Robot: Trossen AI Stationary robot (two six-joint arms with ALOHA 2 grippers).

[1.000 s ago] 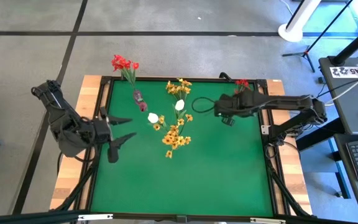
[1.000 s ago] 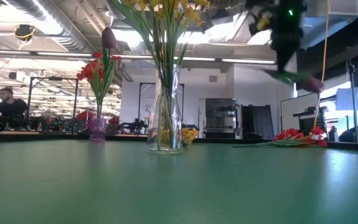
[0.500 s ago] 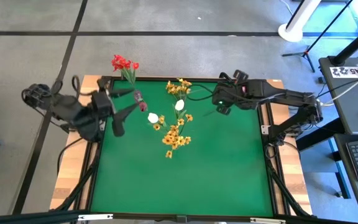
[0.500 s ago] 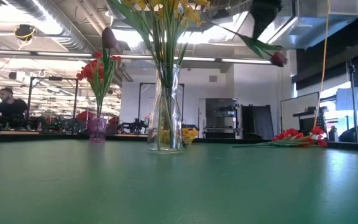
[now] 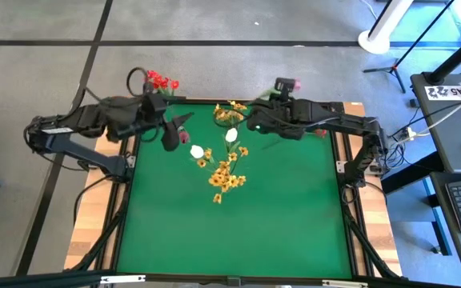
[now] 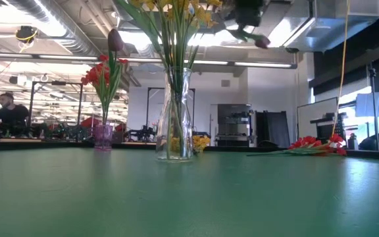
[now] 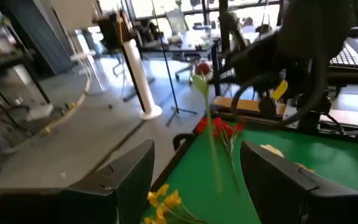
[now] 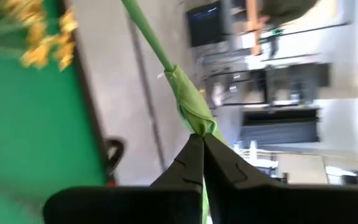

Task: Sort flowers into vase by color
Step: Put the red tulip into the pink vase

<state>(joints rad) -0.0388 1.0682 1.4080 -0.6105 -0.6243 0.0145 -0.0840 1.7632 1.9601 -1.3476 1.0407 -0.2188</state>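
My right gripper is high over the table's far edge, right of the clear vase, and is shut on a long-stemmed flower with a dark-red bud. The clear vase holds yellow clusters and white buds. My left gripper is open in the air near the small pink vase. That vase holds red clusters and a dark-red bud. More red flowers lie on the table's far right corner. My right gripper pinches the flower's thin green stem between its two fingertips, right beside a leaf wrapped around the stem. The flower is lifted clear of the table, high above it. Its stem runs out past the fingers, and the bud is on the far side.
The green mat covers the table inside a dark frame with wooden borders. The clear vase stands far of the middle, the pink vase at the far left corner. A person sits in the room far behind the table.
My right gripper has carried the flower up and toward the table's left along the far edge, and the flower has swung so the bud, which hung low on the right, now sits high near the clear vase. My left gripper has moved toward the far edge, close to the pink vase.
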